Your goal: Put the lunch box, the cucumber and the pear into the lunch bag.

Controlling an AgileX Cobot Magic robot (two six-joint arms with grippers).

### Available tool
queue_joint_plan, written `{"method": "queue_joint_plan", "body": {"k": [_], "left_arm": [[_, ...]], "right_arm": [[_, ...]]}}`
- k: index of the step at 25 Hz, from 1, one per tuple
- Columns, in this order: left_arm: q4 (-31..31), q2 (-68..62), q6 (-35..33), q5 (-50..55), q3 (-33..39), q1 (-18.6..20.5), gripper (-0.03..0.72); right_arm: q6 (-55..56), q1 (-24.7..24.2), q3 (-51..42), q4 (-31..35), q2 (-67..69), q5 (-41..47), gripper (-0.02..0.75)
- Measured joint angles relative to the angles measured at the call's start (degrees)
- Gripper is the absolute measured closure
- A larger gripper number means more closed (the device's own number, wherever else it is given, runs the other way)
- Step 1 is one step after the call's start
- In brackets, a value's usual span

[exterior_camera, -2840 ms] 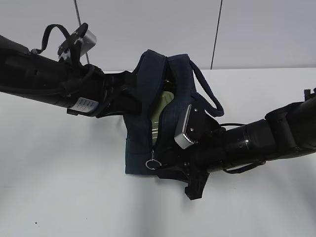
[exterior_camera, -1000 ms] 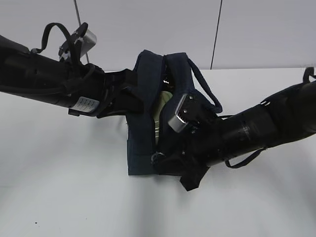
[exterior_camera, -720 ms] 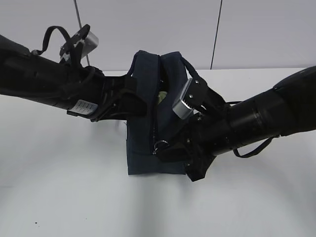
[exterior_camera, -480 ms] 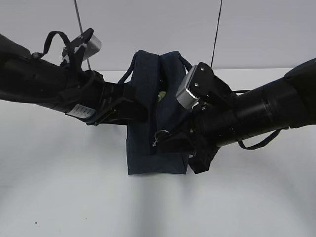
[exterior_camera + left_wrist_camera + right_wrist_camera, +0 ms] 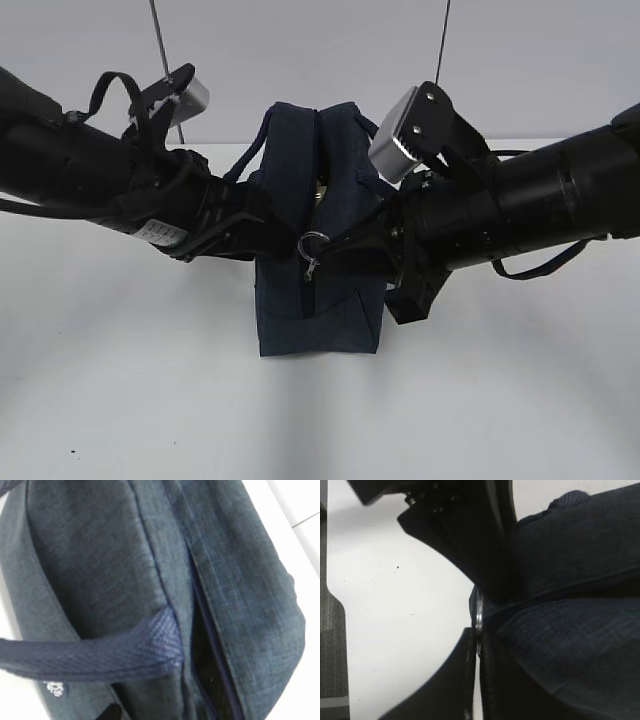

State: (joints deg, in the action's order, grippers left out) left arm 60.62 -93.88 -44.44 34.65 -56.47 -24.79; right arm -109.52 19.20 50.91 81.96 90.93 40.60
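The navy lunch bag (image 5: 318,300) stands upright at the centre of the white worktop (image 5: 150,390). The right claw (image 5: 335,243) is pinched shut on the silver zipper ring (image 5: 311,243), mid-frame. The left claw (image 5: 262,215) presses the bag's left side; its jaw spread is hidden.

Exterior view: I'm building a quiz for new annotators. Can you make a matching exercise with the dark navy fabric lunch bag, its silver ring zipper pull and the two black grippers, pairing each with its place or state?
Things:
1. dark navy fabric lunch bag
2. silver ring pull
3. right gripper
4. left gripper

Places or states:
A. at the bag's left side
B. standing upright on the white table
C. reaching in from the right, shut on the ring
D. on the bag's front zipper line, partway up

Pairs: 1-B, 2-D, 3-C, 4-A
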Motion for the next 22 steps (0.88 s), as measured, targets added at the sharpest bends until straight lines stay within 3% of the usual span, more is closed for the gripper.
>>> {"method": "queue_joint_plan", "body": {"k": [9,22], "left_arm": [[-7.3,0.0,0.0,4.9,-0.1,0.0,0.337],[-7.7,0.0,-0.2,3.5,-0.1,0.0,0.337]], "right_arm": [[0.2,0.0,0.0,5.0,-0.4,-1.2,0.732],[0.2,0.0,0.0,10.2,-0.4,-0.7,0.732]]}}
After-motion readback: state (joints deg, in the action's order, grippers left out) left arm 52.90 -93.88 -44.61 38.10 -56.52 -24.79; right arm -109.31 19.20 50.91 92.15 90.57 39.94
